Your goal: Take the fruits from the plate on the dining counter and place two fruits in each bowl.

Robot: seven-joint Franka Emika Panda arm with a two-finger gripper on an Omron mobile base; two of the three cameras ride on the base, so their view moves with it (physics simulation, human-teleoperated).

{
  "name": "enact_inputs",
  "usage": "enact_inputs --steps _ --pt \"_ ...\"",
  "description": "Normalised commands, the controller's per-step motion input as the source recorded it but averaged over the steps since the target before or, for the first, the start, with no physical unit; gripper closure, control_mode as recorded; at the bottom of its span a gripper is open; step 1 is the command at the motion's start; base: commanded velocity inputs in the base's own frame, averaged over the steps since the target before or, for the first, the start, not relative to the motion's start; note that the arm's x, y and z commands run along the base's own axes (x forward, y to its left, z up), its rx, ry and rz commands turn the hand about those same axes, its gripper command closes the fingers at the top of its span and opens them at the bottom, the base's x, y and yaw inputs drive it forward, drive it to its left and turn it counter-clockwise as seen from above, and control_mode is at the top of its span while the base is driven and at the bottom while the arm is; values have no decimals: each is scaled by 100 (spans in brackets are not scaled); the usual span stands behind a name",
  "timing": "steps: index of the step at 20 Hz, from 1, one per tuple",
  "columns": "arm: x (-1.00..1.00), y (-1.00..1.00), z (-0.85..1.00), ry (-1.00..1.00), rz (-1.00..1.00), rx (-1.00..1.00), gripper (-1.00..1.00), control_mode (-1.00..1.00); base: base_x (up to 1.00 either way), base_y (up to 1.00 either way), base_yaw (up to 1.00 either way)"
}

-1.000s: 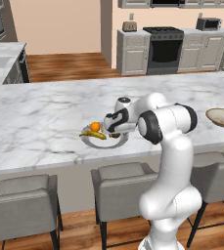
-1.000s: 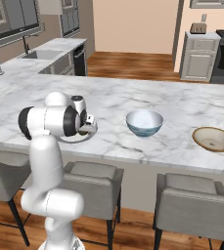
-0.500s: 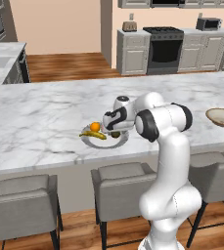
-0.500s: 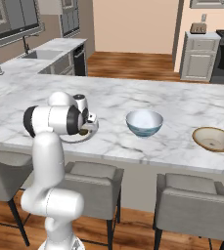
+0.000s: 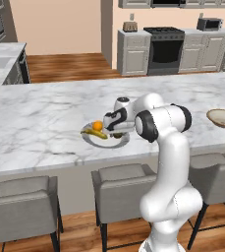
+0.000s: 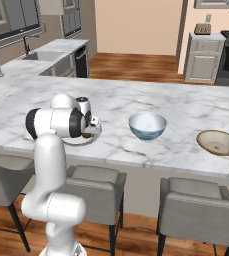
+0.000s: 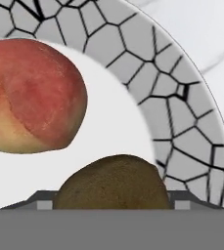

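On the grey plate [image 7: 182, 112] lie a pinkish-red peach [image 7: 30, 95] and a brown kiwi [image 7: 113, 180]. My gripper [image 7: 112, 200] is down over the kiwi with one fingertip close against each side of it. Whether they press on it I cannot tell. The left base view shows the plate [image 5: 125, 143] on the white marble dining counter [image 5: 45, 123], with an orange [image 5: 98, 126] and a banana [image 5: 94, 133] at its left and the gripper [image 5: 115, 132] low over its right half. The white-and-blue bowl [image 6: 147, 125] and the tan bowl [image 6: 219, 142] stand to the right.
Grey stools [image 5: 124, 179] line the near side of the counter below the plate. The arm's elbow [image 5: 163, 120] hangs over the counter between the plate and the tan bowl [image 5: 223, 118]. Grey cabinets and a stove [image 5: 165, 47] stand far behind.
The arm's elbow has swung slightly left toward the plate. The hand has stayed low over the plate's right half.
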Motion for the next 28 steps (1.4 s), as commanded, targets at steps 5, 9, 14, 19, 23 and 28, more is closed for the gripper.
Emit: enact_inputs --steps 5,9,14,19,23,28 --pt "0 -6 7 0 -1 0 100 -100 0 0 0" --pt "-25 -31 48 1 0 0 100 -100 0 0 0" --pt "-2 -26 67 0 0 0 100 -100 0 0 0" --pt "-34 -43 58 0 0 -1 100 -100 0 0 0" --pt "-36 -37 19 -5 -9 -6 100 -100 0 0 0" --pt "-22 -54 30 -1 -19 -2 100 -100 0 0 0"
